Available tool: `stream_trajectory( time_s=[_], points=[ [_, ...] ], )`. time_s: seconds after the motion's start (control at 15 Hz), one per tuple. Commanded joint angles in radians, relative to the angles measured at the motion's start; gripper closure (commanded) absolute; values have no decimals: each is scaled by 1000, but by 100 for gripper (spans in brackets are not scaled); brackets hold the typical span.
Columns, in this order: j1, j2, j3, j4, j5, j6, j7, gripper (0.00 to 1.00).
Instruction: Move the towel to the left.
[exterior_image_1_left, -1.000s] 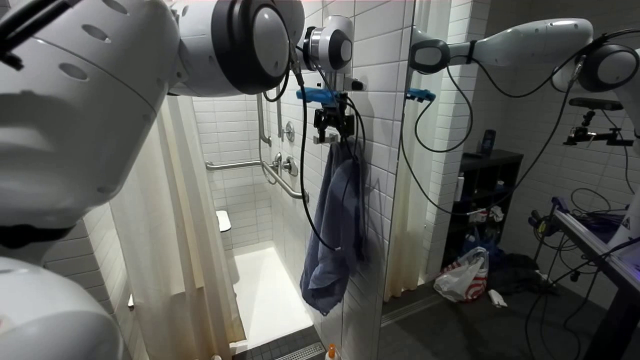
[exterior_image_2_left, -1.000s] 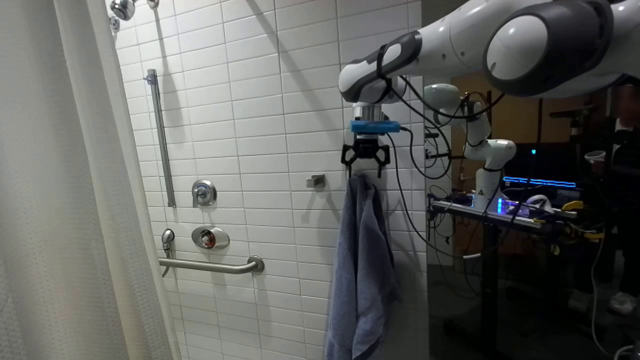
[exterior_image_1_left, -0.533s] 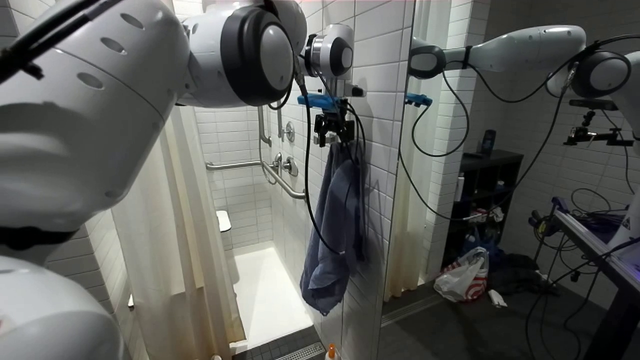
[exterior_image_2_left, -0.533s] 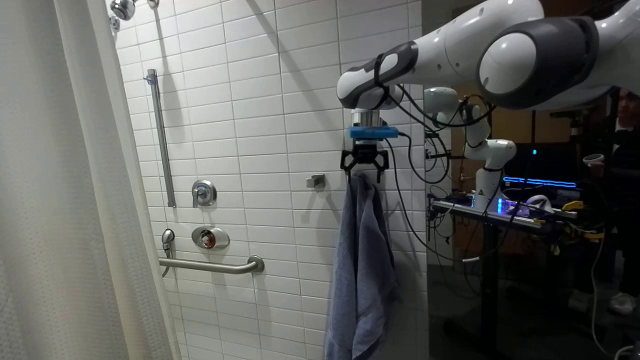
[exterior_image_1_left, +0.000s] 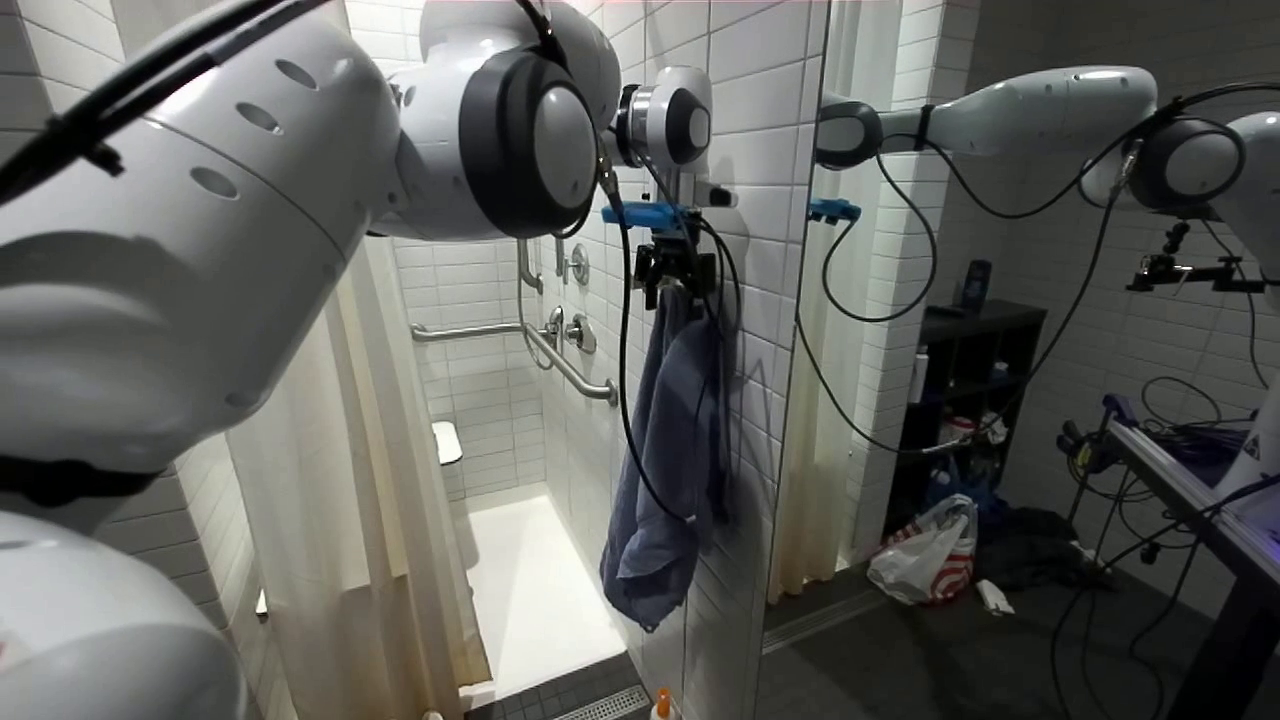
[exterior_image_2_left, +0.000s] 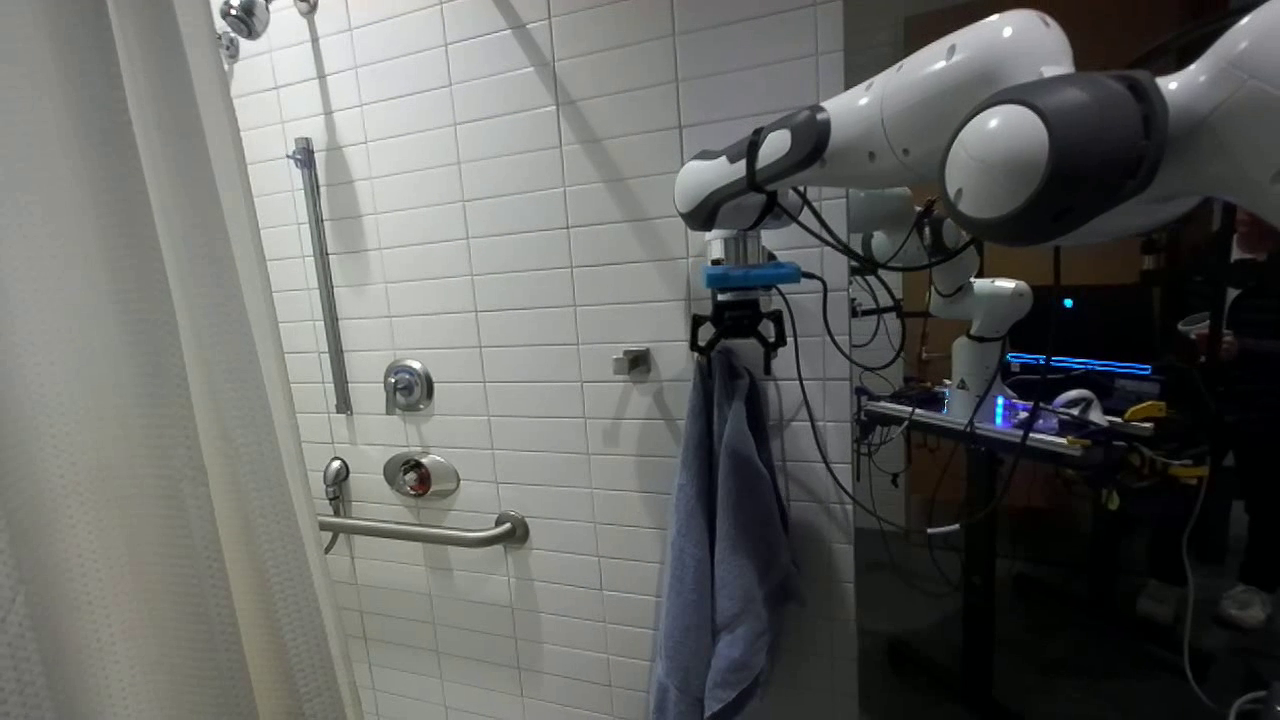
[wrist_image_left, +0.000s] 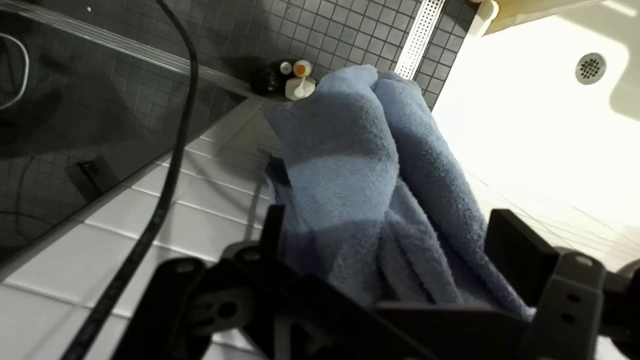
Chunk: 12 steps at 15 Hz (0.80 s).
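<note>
The blue-grey towel hangs against the white tiled wall in both exterior views (exterior_image_1_left: 665, 440) (exterior_image_2_left: 715, 530); whatever holds its top is hidden. My gripper (exterior_image_2_left: 737, 366) points straight down at the top of the towel, and it also shows in an exterior view (exterior_image_1_left: 680, 296). Its fingers are spread, one on each side of the gathered towel top. In the wrist view the towel (wrist_image_left: 345, 175) runs between the two black fingers (wrist_image_left: 395, 240). The right finger is very close to the towel's edge; I cannot tell whether it touches.
A metal wall hook (exterior_image_2_left: 631, 362) sits left of the towel. A grab bar (exterior_image_2_left: 430, 532), shower valves (exterior_image_2_left: 408, 386) and a curtain (exterior_image_2_left: 130, 350) are further left. A mirror (exterior_image_1_left: 900, 300) borders the wall. Bottles (wrist_image_left: 300, 80) stand on the floor below. A cable (wrist_image_left: 172, 170) hangs beside the gripper.
The arm and gripper have moved down, so the fingers now reach lower beside the towel's top. The latest shift is also slightly right in an exterior view. The towel has not moved.
</note>
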Motion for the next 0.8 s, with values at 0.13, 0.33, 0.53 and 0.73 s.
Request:
stream_trajectory(
  time_s=[0.13,0.33,0.53,0.73],
  points=[
    [-5,41,-25,64,-48,-74,-27,0],
    [-9,51,-26,74,-71,-111,-73,0],
    [-18,52,-13,68,-74,-104,-168,0],
    [-6,40,-33,34,-102,-7,-188,0]
  ],
)
